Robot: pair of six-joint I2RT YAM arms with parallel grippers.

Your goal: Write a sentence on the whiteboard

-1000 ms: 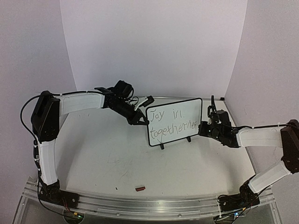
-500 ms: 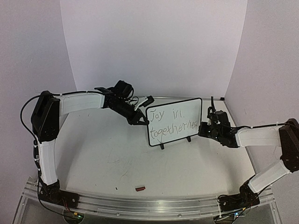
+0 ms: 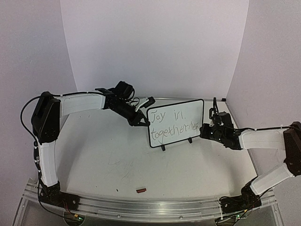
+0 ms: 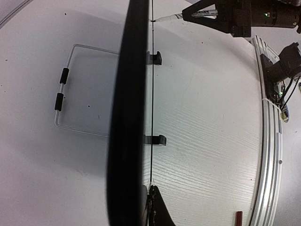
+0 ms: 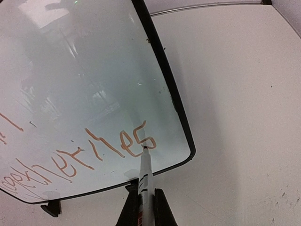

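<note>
The whiteboard (image 3: pixel 186 110) stands upright on its two black feet at the table's middle back. The sentence (image 3: pixel 171 123) reads "Joy in togethernes" in two lines. My left gripper (image 3: pixel 143 121) is shut on the board's left edge; in the left wrist view the board (image 4: pixel 129 108) shows edge-on, pinched at my gripper (image 4: pixel 151 207). My right gripper (image 3: pixel 207 129) is shut on a white marker (image 5: pixel 146 176). The marker tip touches the "s" of the sentence (image 5: pixel 117 143) near the lower right corner of the whiteboard (image 5: pixel 94 70). My right gripper (image 5: pixel 146 200) is just below the board's edge.
A small red-brown piece (image 3: pixel 140 190) lies on the table near the front, and also shows in the left wrist view (image 4: pixel 239 219). A thin wire frame (image 4: pixel 70 89) lies behind the board. An aluminium rail (image 3: pixel 150 207) runs along the near edge. Walls close in on three sides.
My right gripper with the marker has shifted very slightly at the end of the second line. The left arm and the board have not moved.
</note>
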